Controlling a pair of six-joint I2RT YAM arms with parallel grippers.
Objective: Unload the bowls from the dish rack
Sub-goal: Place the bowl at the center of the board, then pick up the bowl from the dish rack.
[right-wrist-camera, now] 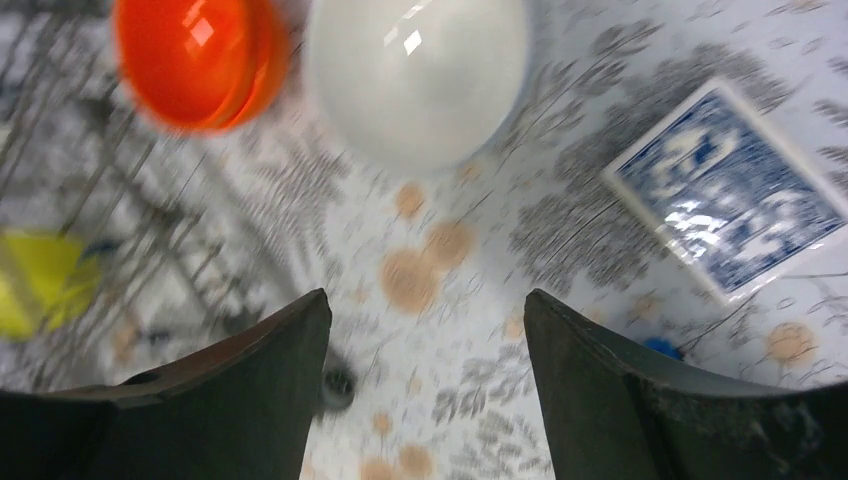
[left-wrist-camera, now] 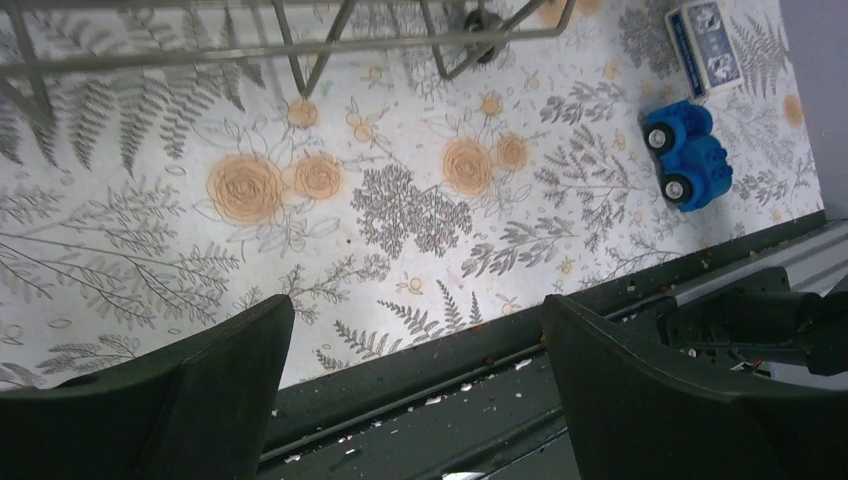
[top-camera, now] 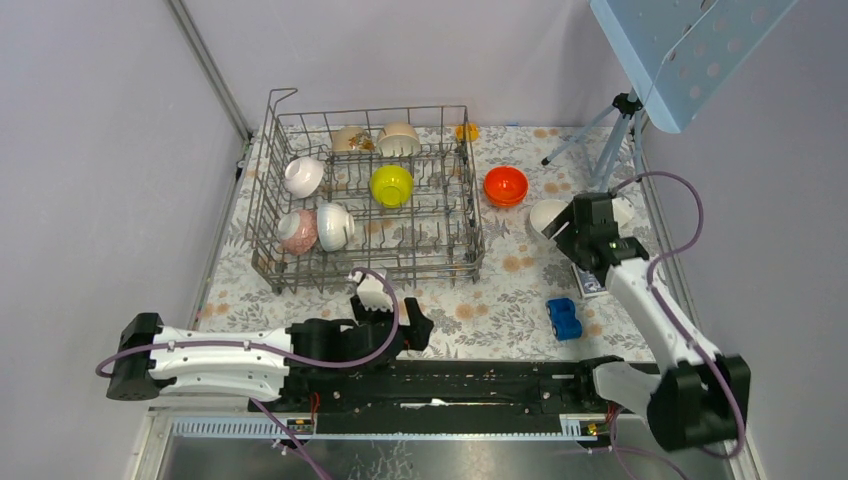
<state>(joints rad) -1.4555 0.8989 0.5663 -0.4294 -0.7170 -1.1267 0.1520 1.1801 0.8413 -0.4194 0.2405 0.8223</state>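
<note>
So, three bowls out on the cloth, six in the rack

grey wire dish rack (top-camera: 455,215) sits far-left on the floral cloth (top-camera: 500,300); inside it are a yellow-green bowl (top-camera: 391,185), a plain white bowl (top-camera: 303,175), a pink-speckled bowl (top-camera: 297,231), a whitish bowl (top-camera: 335,225) beside it, and two beige bowls (top-camera: 399,138) at the back; two nested orange-red bowls (top-camera: 505,185) and glossy white bowl (right-wrist-camera: 415,80) rest on the cloth just right of the rack; right gripper (right-wrist-camera: 425,310) hovers over that one, jaws apart, empty; left gripper (left-wrist-camera: 415,310) gapes wide over the near table edge, holding nothing
</note>
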